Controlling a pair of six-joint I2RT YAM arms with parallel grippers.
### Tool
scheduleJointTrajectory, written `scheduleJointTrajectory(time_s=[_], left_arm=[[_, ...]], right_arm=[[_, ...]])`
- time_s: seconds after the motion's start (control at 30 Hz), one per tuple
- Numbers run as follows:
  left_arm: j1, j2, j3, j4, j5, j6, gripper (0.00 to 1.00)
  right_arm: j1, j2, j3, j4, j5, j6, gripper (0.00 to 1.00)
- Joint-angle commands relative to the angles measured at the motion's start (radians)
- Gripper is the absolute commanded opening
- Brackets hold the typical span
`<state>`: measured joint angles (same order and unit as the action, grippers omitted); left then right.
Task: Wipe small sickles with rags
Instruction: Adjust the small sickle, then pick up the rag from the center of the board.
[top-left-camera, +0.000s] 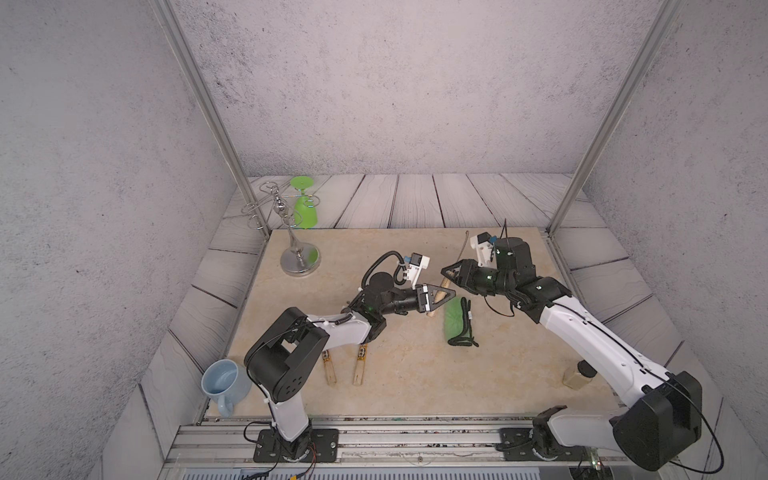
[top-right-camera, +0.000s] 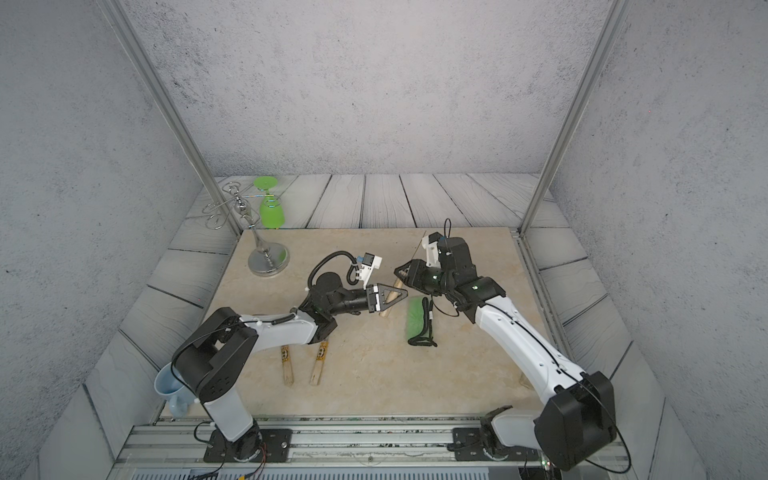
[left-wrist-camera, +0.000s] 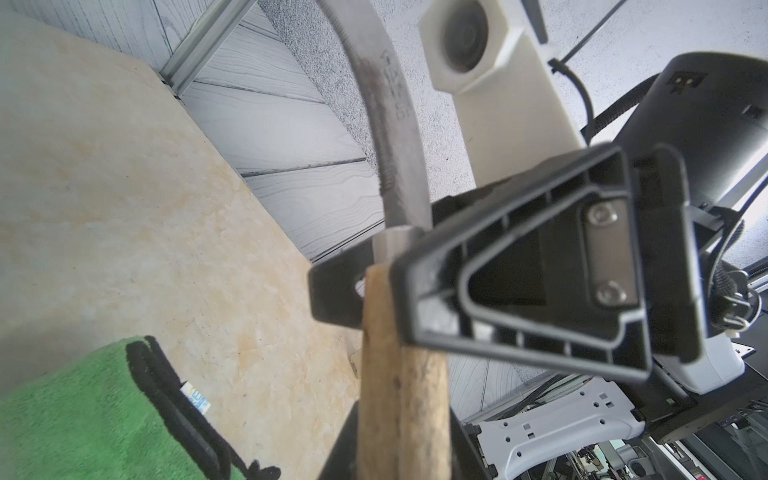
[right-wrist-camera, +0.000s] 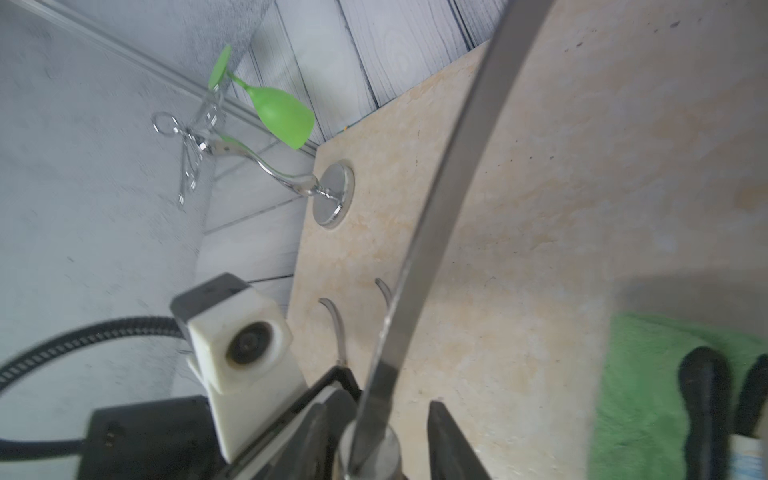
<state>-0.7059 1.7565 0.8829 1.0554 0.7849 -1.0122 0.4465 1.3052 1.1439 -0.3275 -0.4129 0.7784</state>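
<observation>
My left gripper is shut on the pale wooden handle of a small sickle, held off the table over its middle. The grey curved blade rises toward the back. My right gripper stands open around the metal collar at the blade's base, with a gap on one side. The green rag with black trim lies flat just in front of both grippers. Two more sickles lie under the left arm, their blades partly hidden.
A chrome glass rack stands at the back left with a green upside-down glass hanging on it. A blue mug sits at the front left edge. A small jar stands beside the right arm at the front right.
</observation>
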Motion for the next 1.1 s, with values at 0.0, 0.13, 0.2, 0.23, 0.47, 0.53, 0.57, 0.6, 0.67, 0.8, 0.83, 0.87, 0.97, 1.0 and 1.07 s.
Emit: scheduleJointTrajectory(time_s=[0.0, 0.13, 0.2, 0.23, 0.47, 0.53, 0.57, 0.6, 0.67, 0.8, 0.83, 0.87, 0.97, 1.0, 1.07], left_arm=[[0.029, -0.003, -0.035, 0.066, -0.016, -0.006, 0.00], [0.069, -0.022, -0.078, 0.077, -0.005, -0.014, 0.00], [0.086, -0.037, -0.103, 0.076, 0.005, -0.011, 0.00], [0.093, -0.044, -0.114, 0.072, 0.007, -0.007, 0.00], [0.124, -0.082, -0.188, 0.088, 0.028, -0.004, 0.00], [0.129, -0.095, -0.203, 0.100, 0.032, -0.012, 0.00], [0.131, -0.101, -0.209, 0.100, 0.033, -0.015, 0.00], [0.133, -0.106, -0.214, 0.101, 0.034, -0.016, 0.00], [0.135, -0.118, -0.223, 0.103, 0.033, -0.017, 0.00], [0.138, -0.127, -0.227, 0.123, 0.037, -0.038, 0.00], [0.137, -0.124, -0.226, 0.134, 0.037, -0.046, 0.00], [0.137, -0.122, -0.226, 0.147, 0.039, -0.055, 0.00], [0.137, -0.115, -0.230, 0.179, 0.037, -0.080, 0.00], [0.137, -0.114, -0.233, 0.186, 0.036, -0.085, 0.00], [0.136, -0.111, -0.235, 0.193, 0.033, -0.089, 0.00]], right_arm=[[0.006, -0.021, 0.050, -0.124, 0.040, -0.090, 0.56], [0.002, -0.041, 0.111, -0.262, 0.097, -0.196, 0.65], [-0.013, -0.044, 0.138, -0.322, 0.110, -0.245, 0.67], [-0.021, -0.043, 0.147, -0.344, 0.114, -0.262, 0.67], [-0.105, 0.028, 0.120, -0.464, 0.117, -0.377, 0.71], [-0.138, 0.059, 0.085, -0.464, 0.099, -0.394, 0.72], [-0.155, 0.077, 0.066, -0.463, 0.089, -0.403, 0.72], [-0.168, 0.092, 0.049, -0.456, 0.079, -0.413, 0.73], [-0.187, 0.129, 0.017, -0.439, 0.054, -0.429, 0.74], [-0.192, 0.203, -0.004, -0.427, 0.027, -0.456, 0.77], [-0.193, 0.223, -0.006, -0.422, 0.027, -0.459, 0.77], [-0.195, 0.242, -0.006, -0.417, 0.030, -0.461, 0.78], [-0.204, 0.296, 0.000, -0.400, 0.021, -0.464, 0.78], [-0.204, 0.312, 0.000, -0.391, 0.015, -0.465, 0.78], [-0.204, 0.353, 0.008, -0.378, 0.001, -0.465, 0.78]])
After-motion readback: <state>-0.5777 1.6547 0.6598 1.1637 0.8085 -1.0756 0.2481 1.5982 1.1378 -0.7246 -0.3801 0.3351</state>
